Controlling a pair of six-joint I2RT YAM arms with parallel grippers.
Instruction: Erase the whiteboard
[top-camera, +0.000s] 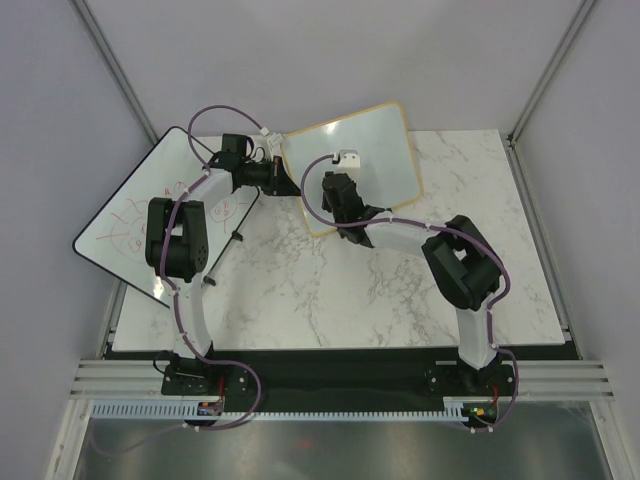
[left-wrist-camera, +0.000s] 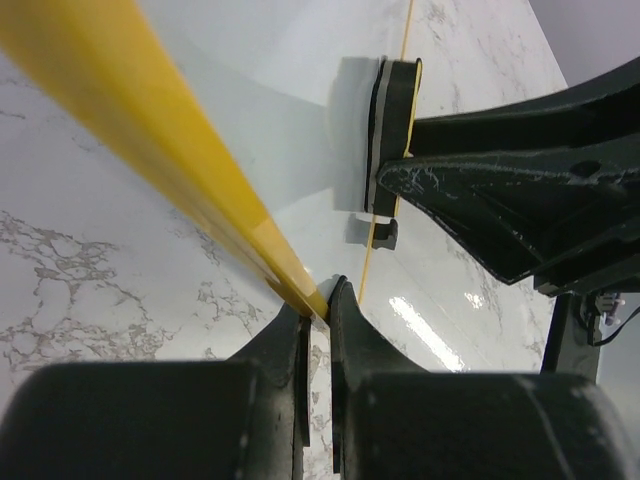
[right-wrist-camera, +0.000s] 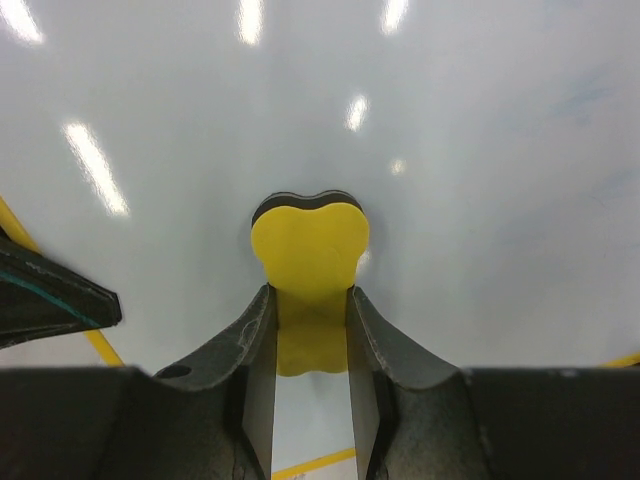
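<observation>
One tan-framed whiteboard (top-camera: 385, 145), one eraser (right-wrist-camera: 308, 235), two claws (left-wrist-camera: 318, 300) (right-wrist-camera: 308, 295)

A robotics lab cell: grey panels (top-camera: 330, 60) on aluminium struts (top-camera: 116, 70) enclose a marble-patterned table (top-camera: 300, 290) (slotted cable duct (top-camera: 330, 410) along its near edge).

**Right gripper clamps yellow eraser on board**

Right gripper (right-wrist-camera: 310, 300) fingers closed on both sides of a yellow eraser (right-wrist-camera: 310, 238) with a lobed top and a dark layer behind it. Eraser sits straight ahead of the fingertips, against the glossy whiteboard (right-wrist-camera: 460, 150) surface. Light glare spots above. Board's yellowish frame edge (right-wrist-camera: 100, 345) lower left of the fingers. Dark angular part (right-wrist-camera: 50, 295) far left, unidentifiable.
</observation>
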